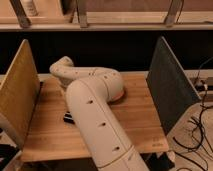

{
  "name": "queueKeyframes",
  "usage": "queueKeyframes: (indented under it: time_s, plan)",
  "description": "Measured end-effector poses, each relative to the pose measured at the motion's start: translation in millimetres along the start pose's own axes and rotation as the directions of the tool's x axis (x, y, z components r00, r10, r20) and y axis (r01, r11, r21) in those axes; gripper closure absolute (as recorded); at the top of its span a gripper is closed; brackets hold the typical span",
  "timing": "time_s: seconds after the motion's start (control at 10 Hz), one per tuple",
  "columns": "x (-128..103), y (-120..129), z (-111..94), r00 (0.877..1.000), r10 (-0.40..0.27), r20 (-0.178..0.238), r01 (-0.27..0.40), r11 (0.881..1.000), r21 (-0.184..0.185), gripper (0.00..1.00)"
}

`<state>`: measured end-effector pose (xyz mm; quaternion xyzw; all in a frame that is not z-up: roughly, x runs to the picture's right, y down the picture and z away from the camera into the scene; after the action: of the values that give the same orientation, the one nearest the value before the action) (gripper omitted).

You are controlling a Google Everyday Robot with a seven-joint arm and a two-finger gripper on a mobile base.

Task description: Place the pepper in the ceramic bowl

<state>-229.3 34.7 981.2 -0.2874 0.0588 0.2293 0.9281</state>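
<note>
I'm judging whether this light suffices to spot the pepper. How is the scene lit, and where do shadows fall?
Camera view: warm, dim light on the wooden table; a near-black band lies behind it; the pale arm is brightest, with a dark patch under its left side; only an orange edge of the ceramic bowl shows; the pepper and the claw are out of sight, apparently behind the arm.

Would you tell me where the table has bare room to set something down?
The table is bare between the arm and the gray panel, and between the tan panel and the arm. The middle is crowded: the arm covers most of the bowl and hides the gripper.
</note>
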Motion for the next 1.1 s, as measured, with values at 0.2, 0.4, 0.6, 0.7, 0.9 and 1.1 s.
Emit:
queueKeyframes:
  time_s: [0.2,0.4,0.6,0.7,0.9,1.1]
  plan:
    - [-1,0,6,1.000,-0.021,0.002,0.021,1.000,-0.009,0.37]
    - [-2,-1,10,0.999,-0.034,0.002,0.034,0.999,-0.014,0.57]
    - [-2,-3,9,0.999,-0.034,0.004,0.034,0.999,-0.012,0.76]
    - [-2,-7,7,0.999,-0.033,0.005,0.033,0.999,-0.004,0.87]
    - [-7,-19,-4,0.999,-0.031,0.015,0.031,0.999,0.030,1.00]
    - [-17,-38,-22,0.999,-0.019,0.034,0.016,0.997,0.078,1.00]
